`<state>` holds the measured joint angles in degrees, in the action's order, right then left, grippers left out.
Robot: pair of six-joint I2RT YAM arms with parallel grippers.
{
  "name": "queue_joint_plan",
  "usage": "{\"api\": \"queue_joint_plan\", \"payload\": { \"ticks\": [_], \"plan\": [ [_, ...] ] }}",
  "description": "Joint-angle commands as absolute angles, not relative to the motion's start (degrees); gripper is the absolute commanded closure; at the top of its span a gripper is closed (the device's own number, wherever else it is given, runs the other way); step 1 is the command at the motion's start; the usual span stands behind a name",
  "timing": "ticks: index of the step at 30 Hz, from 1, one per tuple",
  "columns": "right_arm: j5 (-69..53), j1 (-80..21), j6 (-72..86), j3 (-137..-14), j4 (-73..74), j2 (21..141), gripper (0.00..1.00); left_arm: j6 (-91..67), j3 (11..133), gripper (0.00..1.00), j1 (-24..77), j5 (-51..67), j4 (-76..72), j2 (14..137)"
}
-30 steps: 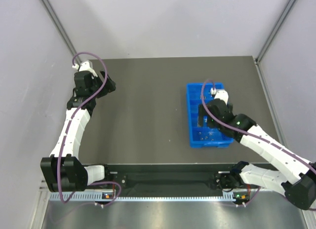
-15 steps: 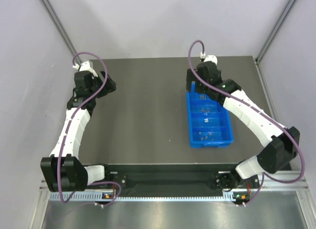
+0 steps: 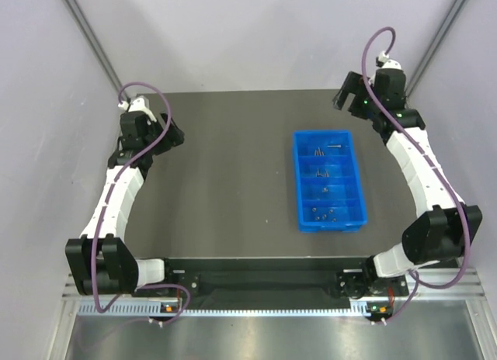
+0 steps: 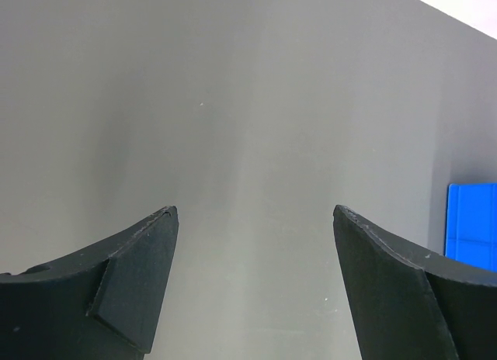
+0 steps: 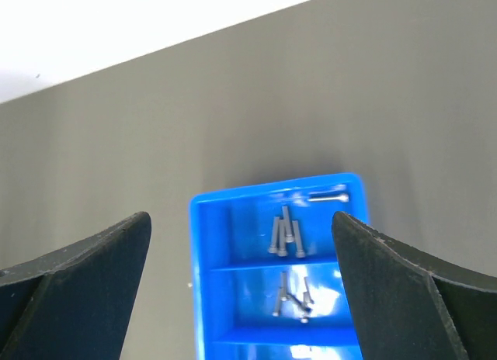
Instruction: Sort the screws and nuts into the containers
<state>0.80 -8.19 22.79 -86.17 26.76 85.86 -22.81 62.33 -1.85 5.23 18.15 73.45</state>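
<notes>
Here the left tool stood wide open and empty over the worktop. The right tool, likewise wide, hung beyond the blue tray. Screws lay in its two farthest compartments; the nearer bits were too small to tell.

This is a robotics lab test cell. In the top view a bare dark tabletop fills the middle, boxed in by plain pale walls and slanting metal frame bars at upper left and upper right. A left arm and a right arm, both trailing purple cables, are bolted to a black rail along the bottom. A blue tray of small hardware sits centre right.
</notes>
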Motion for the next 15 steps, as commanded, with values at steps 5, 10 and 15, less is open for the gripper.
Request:
{"api": "queue_joint_plan", "payload": {
  "ticks": [5, 10, 15],
  "plan": [
    [7.63, -6.94, 18.63, -80.08, 22.86, 72.36, 0.00, -22.50, 63.02, 0.17, -1.85, 3.87, 16.35, 72.34],
    [12.91, -6.86, 18.55, -73.22, 22.67, 66.19, 0.00, -17.59, 63.37, 0.18, 4.29, -6.03, 17.49, 70.67],
    [12.92, -6.77, 15.91, -65.24, 23.12, 57.58, 0.00, -13.81, 63.63, 0.18, 13.35, -14.49, 18.46, 69.70]
  ]
}}
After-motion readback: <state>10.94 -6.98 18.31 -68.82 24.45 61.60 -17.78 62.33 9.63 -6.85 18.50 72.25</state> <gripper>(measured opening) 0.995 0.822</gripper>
